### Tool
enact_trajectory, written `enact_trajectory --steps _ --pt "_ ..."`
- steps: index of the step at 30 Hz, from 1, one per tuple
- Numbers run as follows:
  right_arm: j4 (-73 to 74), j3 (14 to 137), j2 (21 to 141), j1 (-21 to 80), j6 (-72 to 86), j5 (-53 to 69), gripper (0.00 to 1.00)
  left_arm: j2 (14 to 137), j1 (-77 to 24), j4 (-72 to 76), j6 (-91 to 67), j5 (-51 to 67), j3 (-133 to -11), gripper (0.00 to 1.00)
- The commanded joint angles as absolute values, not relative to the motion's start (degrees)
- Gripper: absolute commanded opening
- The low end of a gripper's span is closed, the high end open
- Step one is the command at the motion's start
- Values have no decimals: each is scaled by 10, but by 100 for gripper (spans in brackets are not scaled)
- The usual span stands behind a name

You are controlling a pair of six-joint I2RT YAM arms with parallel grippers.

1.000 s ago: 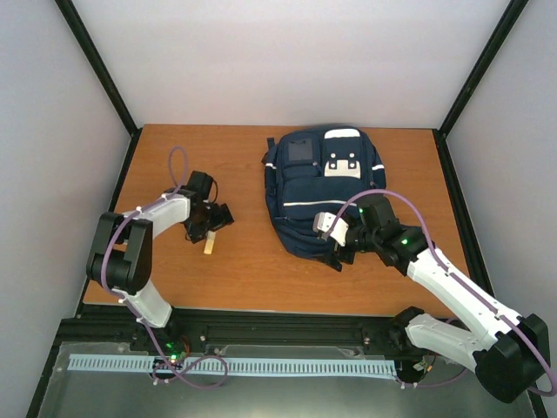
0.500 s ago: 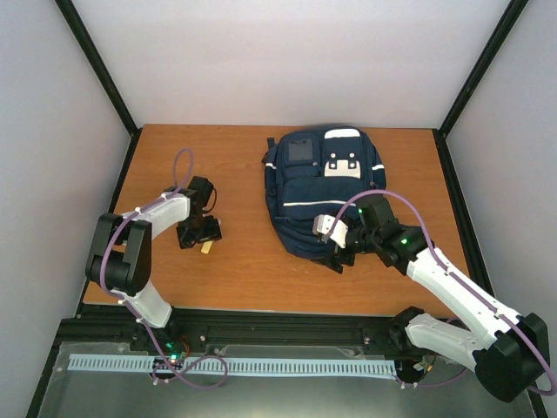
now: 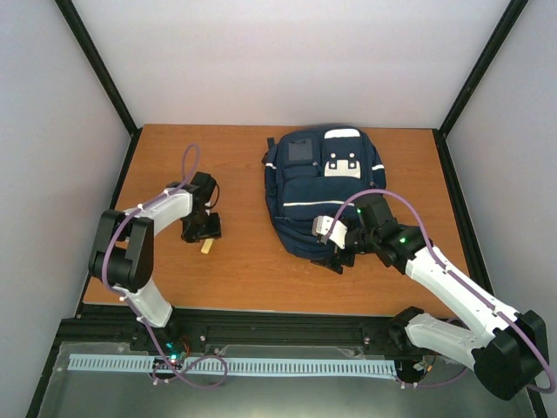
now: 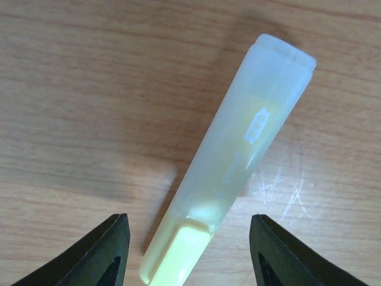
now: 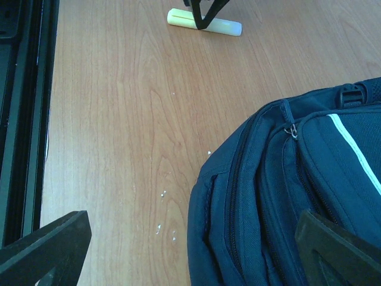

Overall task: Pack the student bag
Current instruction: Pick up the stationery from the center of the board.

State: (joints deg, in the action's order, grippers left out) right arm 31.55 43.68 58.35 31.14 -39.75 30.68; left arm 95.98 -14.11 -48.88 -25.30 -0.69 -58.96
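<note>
The student bag (image 3: pixel 320 187) is navy with white stripes and lies flat on the right half of the table, its zips closed (image 5: pixel 286 196). A pale yellow highlighter (image 4: pixel 232 167) lies on the wood at the left (image 3: pixel 207 247). My left gripper (image 4: pixel 187 256) is low over it, open, with one dark finger on each side of its yellow end and a gap to both. In the top view my left gripper (image 3: pixel 203 230) covers most of the pen. My right gripper (image 5: pixel 190 250) hangs wide open over the bag's near edge (image 3: pixel 335 239), holding nothing.
The wooden table (image 3: pixel 252 270) is walled at the back and both sides by white panels with black posts. A black rail (image 5: pixel 21 119) runs along its near edge. The highlighter (image 5: pixel 204 22) shows far off in the right wrist view, with the left fingers over it.
My left gripper has swung over the highlighter, its jaws narrowing. The right arm and the bag have barely moved.
</note>
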Motion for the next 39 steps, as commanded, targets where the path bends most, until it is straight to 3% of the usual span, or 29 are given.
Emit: enact_trajectory --steps 1,19,24,28,33,39 --pt "318 450 588 308 -406 317 96 984 -147 -480 -237 0 -616 53" --pt "294 454 603 303 -369 280 88 1010 -178 -498 -241 -12 -627 12" --pt "334 522 641 260 -353 218 78 950 -180 -495 -243 53 -629 10" --pt "353 566 664 216 -408 165 76 887 -189 -466 -242 157 -625 10" --pt "414 650 742 210 -466 111 61 812 -227 -402 -252 232 -624 6" --pt "469 709 815 222 -518 123 61 750 -258 -284 -322 328 -591 3"
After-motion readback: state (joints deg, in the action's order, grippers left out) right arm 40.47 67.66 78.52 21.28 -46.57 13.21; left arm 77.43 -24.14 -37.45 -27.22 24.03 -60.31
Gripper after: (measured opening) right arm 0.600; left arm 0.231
